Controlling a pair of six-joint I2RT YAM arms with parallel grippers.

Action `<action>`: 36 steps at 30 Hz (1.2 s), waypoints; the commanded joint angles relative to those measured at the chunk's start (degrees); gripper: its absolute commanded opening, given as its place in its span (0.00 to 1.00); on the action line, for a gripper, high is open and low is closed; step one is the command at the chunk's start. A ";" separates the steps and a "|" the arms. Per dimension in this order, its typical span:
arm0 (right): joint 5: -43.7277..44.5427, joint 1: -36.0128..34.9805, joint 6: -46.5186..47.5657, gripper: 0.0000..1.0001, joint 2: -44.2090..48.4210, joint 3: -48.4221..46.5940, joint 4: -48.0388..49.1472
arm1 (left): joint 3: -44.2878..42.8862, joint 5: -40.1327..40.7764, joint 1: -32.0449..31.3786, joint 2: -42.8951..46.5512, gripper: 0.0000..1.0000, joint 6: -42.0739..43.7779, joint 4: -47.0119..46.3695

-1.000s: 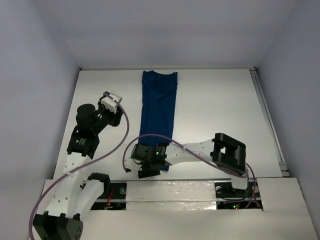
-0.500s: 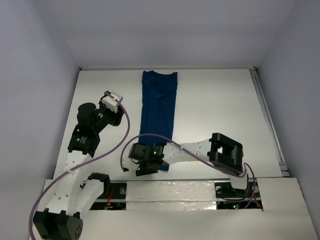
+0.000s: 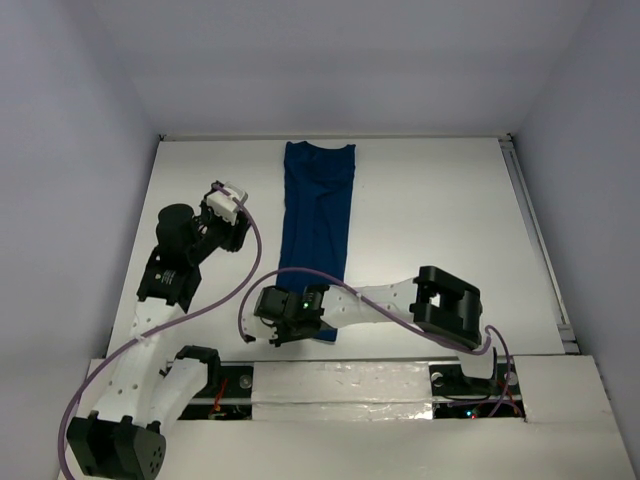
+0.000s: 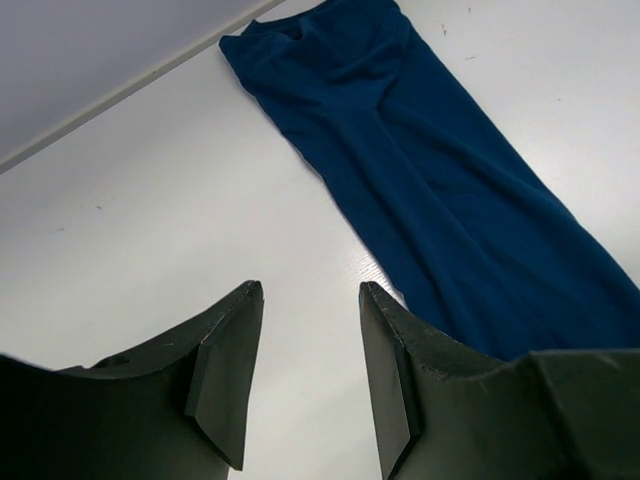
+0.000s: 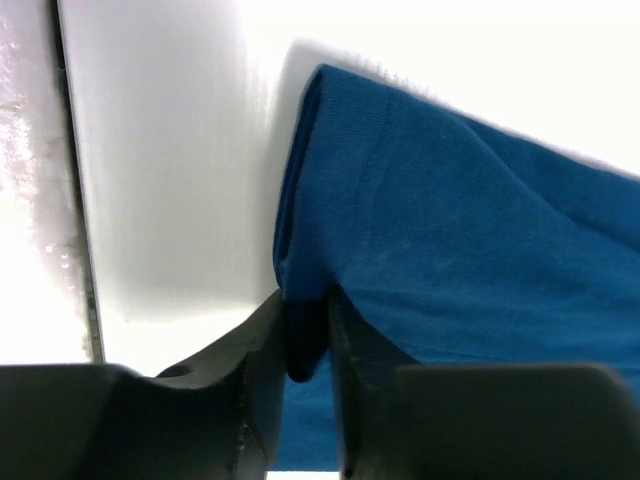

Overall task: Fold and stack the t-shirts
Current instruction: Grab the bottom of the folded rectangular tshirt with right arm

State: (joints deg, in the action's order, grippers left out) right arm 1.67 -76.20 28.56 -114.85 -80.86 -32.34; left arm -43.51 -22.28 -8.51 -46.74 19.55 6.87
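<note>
A dark navy t-shirt (image 3: 318, 215) lies folded lengthwise into a long narrow strip down the middle of the white table (image 3: 430, 220), collar at the far end. My right gripper (image 3: 283, 330) is at the middle of the strip's near end, low on the table. In the right wrist view its jaws (image 5: 303, 300) are shut on a pinch of the t-shirt's (image 5: 450, 230) folded edge. My left gripper (image 3: 232, 228) hovers left of the strip, apart from it. In the left wrist view it (image 4: 308, 295) stands open over bare table, with the t-shirt (image 4: 450, 190) to its right.
A metal rail (image 3: 535, 240) runs along the table's right edge. A taped white ledge (image 3: 400, 380) spans the near edge above the arm bases. Pale walls enclose the table on the left, far and right sides.
My right gripper has slid a little to the left along the t-shirt's near end and closed from wide open onto its edge. The left arm has not moved.
</note>
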 commanded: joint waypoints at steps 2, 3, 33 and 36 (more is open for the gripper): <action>-0.88 0.00 0.10 0.22 -3.63 1.32 -3.70 | -1.58 0.48 0.86 0.51 0.41 1.36 -1.51; -1.06 0.00 0.18 0.21 -3.63 1.49 -3.78 | -1.84 0.92 0.87 0.68 0.41 1.63 -1.34; -10.80 -3.78 7.74 0.00 25.63 12.75 -9.05 | -5.27 -5.31 8.78 -4.24 0.40 -1.36 -3.18; -10.12 -3.78 8.18 0.00 26.60 12.04 -9.85 | -5.89 -5.32 8.78 -4.24 0.40 -1.36 -2.57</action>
State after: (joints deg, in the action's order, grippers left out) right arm -6.68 -79.44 35.75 -90.80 -67.77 -40.58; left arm -46.15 -26.11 -0.12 -51.33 18.98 5.85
